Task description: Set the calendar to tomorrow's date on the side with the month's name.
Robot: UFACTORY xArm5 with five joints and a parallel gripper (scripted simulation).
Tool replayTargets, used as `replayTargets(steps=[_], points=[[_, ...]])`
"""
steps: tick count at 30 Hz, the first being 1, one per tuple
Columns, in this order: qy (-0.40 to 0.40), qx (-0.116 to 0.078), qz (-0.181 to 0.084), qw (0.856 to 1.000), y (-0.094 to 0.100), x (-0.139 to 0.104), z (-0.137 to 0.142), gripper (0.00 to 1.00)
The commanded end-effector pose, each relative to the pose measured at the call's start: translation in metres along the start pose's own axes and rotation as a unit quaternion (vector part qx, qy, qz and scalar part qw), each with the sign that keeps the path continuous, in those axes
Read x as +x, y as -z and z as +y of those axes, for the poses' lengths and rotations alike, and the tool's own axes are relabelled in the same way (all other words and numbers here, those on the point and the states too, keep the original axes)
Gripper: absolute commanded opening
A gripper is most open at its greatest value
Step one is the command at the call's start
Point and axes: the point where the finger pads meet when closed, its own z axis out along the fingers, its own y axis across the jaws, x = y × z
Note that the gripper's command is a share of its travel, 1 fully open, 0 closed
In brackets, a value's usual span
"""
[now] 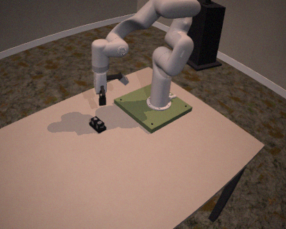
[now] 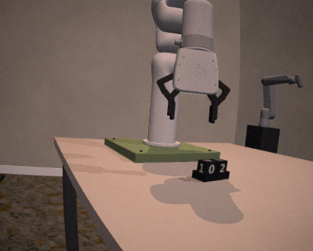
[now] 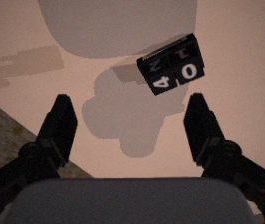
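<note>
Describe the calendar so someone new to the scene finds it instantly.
Start at the green base plate under the white arm on the tan table. Just off the plate's corner, inside the arm's shadow, sits the calendar: a small black tray holding cubes. It is the only small black block on the table, with white digits on its faces.

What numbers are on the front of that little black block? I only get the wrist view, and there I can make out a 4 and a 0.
Observer: In the exterior view, the calendar shows white marks on its front that read 1, 0, 2.
Operator: How high is the claw above the table?
Observer: The gripper hangs well above the table, open, with nothing between its fingers.
Operator: What does the arm stand on?
Observer: On a green plate that lies flat on the table, to the right of the calendar in the top view.
</note>
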Motion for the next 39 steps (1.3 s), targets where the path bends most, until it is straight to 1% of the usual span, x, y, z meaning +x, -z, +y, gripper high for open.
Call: replayTargets(steps=[1, 7, 10, 14, 20, 22, 27, 39], points=[[-0.043, 0.000, -0.002, 0.999, 0.000, 0.000, -0.002, 1.00], [-0.044, 0.000, -0.002, 0.999, 0.000, 0.000, -0.002, 1.00], [-0.044, 0.000, -0.002, 0.999, -0.004, 0.000, -0.002, 1.00], [-0.044, 0.000, -0.002, 0.999, -0.017, 0.001, -0.001, 1.00], [-0.044, 0.000, -0.002, 0.999, -0.043, 0.001, -0.001, 1.00], [-0.044, 0.000, -0.002, 0.999, -0.043, 0.001, -0.001, 1.00], [-0.044, 0.000, -0.002, 0.999, -0.057, 0.001, -0.001, 1.00], [-0.044, 0.000, -0.002, 0.999, -0.059, 0.001, -0.001, 1.00]])
